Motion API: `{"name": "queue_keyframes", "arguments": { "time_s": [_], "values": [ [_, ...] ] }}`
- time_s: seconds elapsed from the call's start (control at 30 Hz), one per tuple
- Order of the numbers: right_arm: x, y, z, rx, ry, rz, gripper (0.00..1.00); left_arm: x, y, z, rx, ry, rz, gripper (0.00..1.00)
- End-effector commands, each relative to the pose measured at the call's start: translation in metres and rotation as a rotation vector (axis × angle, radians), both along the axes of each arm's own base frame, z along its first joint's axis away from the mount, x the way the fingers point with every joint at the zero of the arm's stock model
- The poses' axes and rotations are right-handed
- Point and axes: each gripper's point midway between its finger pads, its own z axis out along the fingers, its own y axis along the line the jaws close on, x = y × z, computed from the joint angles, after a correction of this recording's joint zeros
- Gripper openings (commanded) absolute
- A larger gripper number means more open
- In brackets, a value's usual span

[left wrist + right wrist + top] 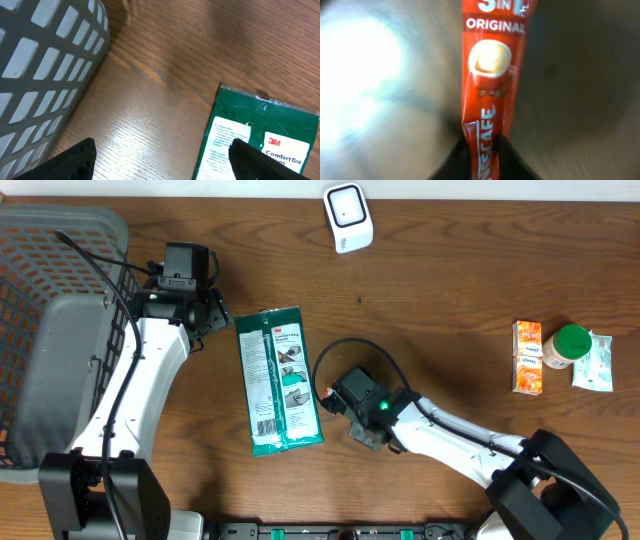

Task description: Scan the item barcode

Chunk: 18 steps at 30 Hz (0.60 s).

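My right gripper is shut on the lower end of a red Nescafe 3-in-1 sachet, which sticks out straight ahead of the fingers. No barcode shows on the face I see. From overhead that gripper sits just right of a green 3M package, and only a red sliver of the sachet shows. The white barcode scanner stands at the table's far edge. My left gripper hangs open and holds nothing above the wood, its right finger over the top corner of the green package.
A grey mesh basket fills the left side, close to the left arm, and its wall shows in the left wrist view. At the right stand two orange boxes, a green-capped bottle and a white packet.
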Motion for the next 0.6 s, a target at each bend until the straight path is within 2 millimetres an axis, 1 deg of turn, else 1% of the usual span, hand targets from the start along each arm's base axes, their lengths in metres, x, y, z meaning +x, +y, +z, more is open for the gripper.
{"name": "queue_keyframes", "arguments": {
  "time_s": [0.0,0.1,0.23,0.27,0.37,0.43,0.5,0.57],
  "values": [
    [-0.017,0.019,0.006,0.159,0.147,-0.005,0.01,0.000,0.003,0.002,0.020,-0.001,-0.002,0.85],
    [-0.016,0.018,0.012,0.215,0.189,-0.048,0.01,0.000,0.003,0.002,0.019,-0.001,-0.002,0.85],
    [-0.015,0.011,0.014,0.246,0.235,-0.098,0.01,0.000,0.003,0.002,0.020,-0.001,-0.002,0.85],
    [-0.017,0.012,0.016,0.276,0.260,-0.104,0.01,0.000,0.003,0.002,0.020,-0.001,-0.002,0.85],
    [-0.025,0.028,0.030,0.434,0.371,-0.110,0.01,0.000,0.003,0.002,0.019,-0.001,-0.002,0.85],
    [-0.019,0.028,0.038,0.505,0.424,-0.197,0.01,0.000,0.003,0.002,0.020,-0.001,-0.002,0.86],
    [-0.008,0.021,0.042,0.552,0.449,-0.312,0.01,0.000,0.003,0.002,0.020,-0.001,-0.002,0.85],
    [0.003,0.011,0.045,0.601,0.473,-0.392,0.01,0.000,0.003,0.002,0.020,-0.001,-0.002,0.85]
  ]
}}
